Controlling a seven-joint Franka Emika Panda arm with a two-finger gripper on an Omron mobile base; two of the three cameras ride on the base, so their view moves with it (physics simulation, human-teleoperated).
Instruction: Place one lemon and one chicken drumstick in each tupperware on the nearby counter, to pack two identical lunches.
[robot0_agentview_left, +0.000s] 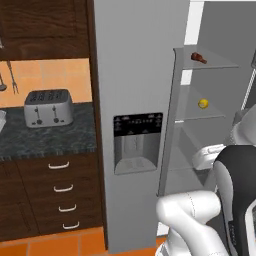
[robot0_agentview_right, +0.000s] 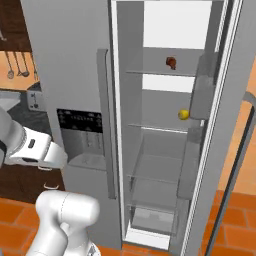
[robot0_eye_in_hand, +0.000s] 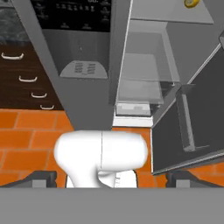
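The fridge's right compartment stands open. A brown chicken drumstick (robot0_agentview_left: 198, 57) (robot0_agentview_right: 171, 62) lies on its top glass shelf, and a yellow lemon (robot0_agentview_left: 203, 103) (robot0_agentview_right: 184, 114) (robot0_eye_in_hand: 191, 3) sits one shelf lower. My gripper (robot0_eye_in_hand: 111, 178) hangs low in front of the fridge, pointing down at the floor and my own white base. It is open, its fingertips (robot0_eye_in_hand: 43, 177) wide apart with nothing held. The dark speckled counter (robot0_agentview_left: 50, 140) runs to the left of the fridge. A pale grey corner (robot0_agentview_left: 2, 120) peeks in at its far left; too little shows to tell whether it is a tupperware.
A silver four-slot toaster (robot0_agentview_left: 48, 107) stands on the counter over brown drawers (robot0_agentview_left: 62, 187). The fridge's shut left door carries a dispenser (robot0_agentview_left: 137, 142) (robot0_agentview_right: 82, 135). Its open right door (robot0_eye_in_hand: 188, 127) (robot0_agentview_right: 235, 125) juts out to the right. The floor is orange tile.
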